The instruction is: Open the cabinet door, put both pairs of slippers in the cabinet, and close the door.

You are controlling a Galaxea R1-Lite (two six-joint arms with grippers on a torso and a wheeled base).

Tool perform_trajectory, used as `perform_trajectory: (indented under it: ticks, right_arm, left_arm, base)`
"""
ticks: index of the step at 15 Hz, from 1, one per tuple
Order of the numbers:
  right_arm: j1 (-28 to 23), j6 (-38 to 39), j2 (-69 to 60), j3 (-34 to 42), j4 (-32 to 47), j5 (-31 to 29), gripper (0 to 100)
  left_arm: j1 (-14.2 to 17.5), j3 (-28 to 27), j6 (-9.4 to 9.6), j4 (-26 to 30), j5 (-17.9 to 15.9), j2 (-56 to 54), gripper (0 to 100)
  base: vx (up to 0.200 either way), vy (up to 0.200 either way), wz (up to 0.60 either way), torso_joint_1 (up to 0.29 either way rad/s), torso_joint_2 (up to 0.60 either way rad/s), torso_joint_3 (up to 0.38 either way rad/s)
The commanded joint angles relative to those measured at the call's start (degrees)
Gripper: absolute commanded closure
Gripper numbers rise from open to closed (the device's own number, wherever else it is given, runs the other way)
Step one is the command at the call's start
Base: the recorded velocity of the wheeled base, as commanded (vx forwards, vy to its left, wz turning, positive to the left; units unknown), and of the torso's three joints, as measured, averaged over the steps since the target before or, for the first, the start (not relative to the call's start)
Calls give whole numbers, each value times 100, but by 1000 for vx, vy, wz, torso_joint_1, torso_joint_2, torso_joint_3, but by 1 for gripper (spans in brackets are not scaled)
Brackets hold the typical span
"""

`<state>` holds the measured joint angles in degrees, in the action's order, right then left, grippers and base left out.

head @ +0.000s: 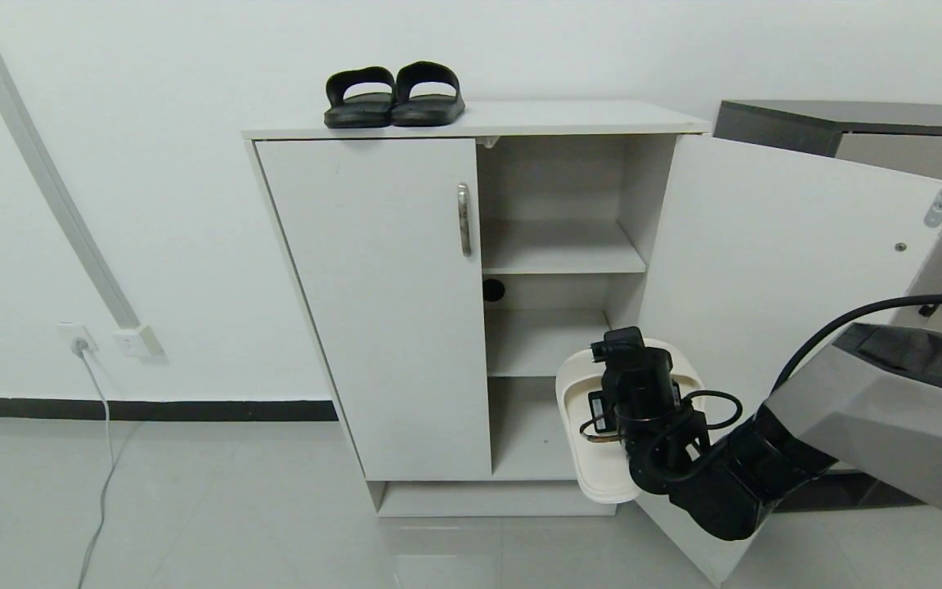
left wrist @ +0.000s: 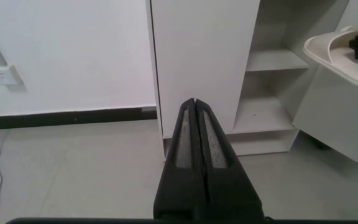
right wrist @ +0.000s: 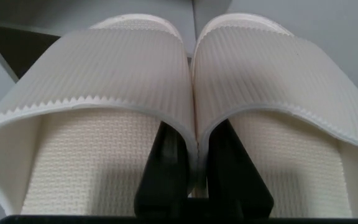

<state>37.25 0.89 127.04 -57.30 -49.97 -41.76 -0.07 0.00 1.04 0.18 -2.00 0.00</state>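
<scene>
Right wrist view, nearest: my right hand (right wrist: 194, 186) pinches the white slippers (right wrist: 104, 106) together by their inner straps. Left hand (left wrist: 194, 143) hangs low, fingers pressed together, empty, facing the cabinet (head: 585, 117). Beyond, the right door (head: 765, 270) stands open; white pair hovers just outside the lower shelves. Step, I'd say: stowing pair 1. Next move needs a push fwd onto a shelf, then release. Farthest: black slippers (head: 393, 96) on cabinet top, not yet stowed.

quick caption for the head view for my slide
Right end effector holds the white slippers before the open cabinet; black slippers sit on top.
</scene>
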Motion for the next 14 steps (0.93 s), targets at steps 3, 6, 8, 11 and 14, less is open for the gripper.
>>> perform_trajectory:
  ticks: [3, 6, 8, 11, 14]
  right_arm:
    - [54, 69, -12, 52, -92, 125, 100]
    - [247, 553, 453, -326, -417, 696, 100]
    - [247, 772, 831, -862, -408, 705, 100]
    - [256, 913, 1165, -1205, -329, 705, 100]
    - [265, 992, 1332, -1469, -206, 696, 100]
  left_arm:
    - [7, 0, 2, -1, -2, 9, 100]
    - [7, 0, 11, -1, -2, 9, 100]
    - [7, 0, 11, -1, -2, 9, 100]
    - [7, 0, 2, -1, -2, 9, 100]
    - [7, 0, 2, -1, 7, 9, 100]
  base:
    - [0, 0, 0, 0, 0, 0]
    - [0, 0, 0, 0, 0, 0]
    - [0, 0, 0, 0, 0, 0]
    - [0, 0, 0, 0, 0, 0]
    - [0, 0, 0, 0, 0, 0]
